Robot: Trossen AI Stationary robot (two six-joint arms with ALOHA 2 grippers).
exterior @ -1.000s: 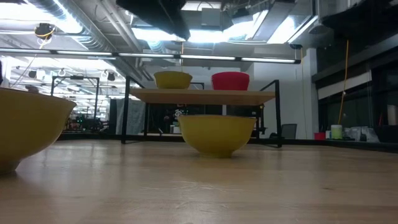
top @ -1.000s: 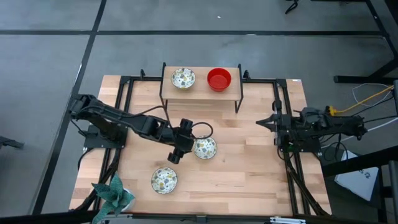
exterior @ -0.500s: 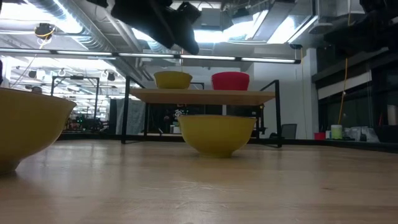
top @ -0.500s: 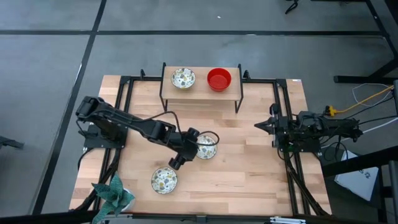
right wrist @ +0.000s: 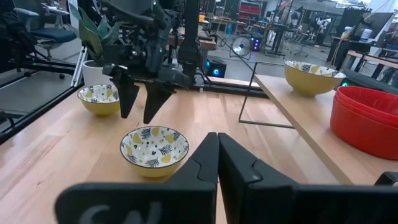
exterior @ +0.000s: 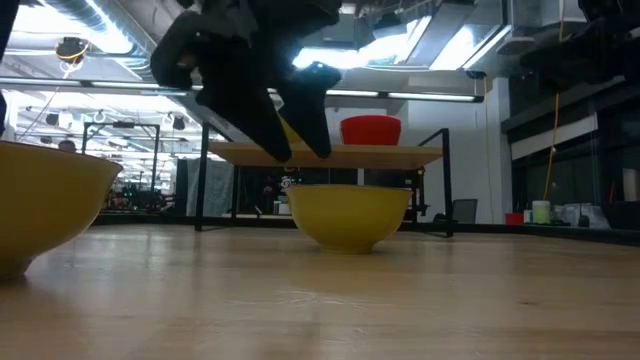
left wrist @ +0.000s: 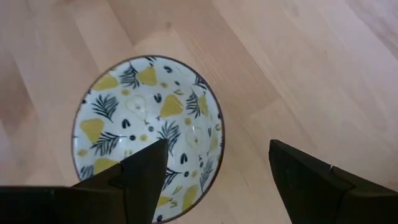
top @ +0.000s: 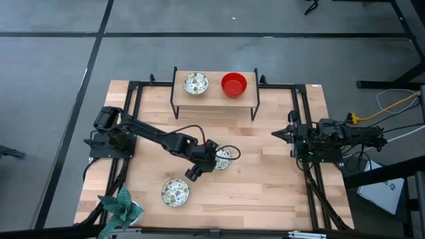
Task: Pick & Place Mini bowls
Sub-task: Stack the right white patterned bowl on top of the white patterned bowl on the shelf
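Mini bowl point(left wrist: 147, 137): white inside, yellow-and-black leaf print.

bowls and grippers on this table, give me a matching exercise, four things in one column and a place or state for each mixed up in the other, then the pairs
Things:
1. red bowl
2. middle patterned bowl
3. left gripper
4. right gripper

Places or states:
A. shut, waiting at the table's right side
B. on the raised shelf, beside a patterned bowl
C. open, poised above a bowl
D. on the tabletop under the open fingers

Pairs: 1-B, 2-D, 3-C, 4-A
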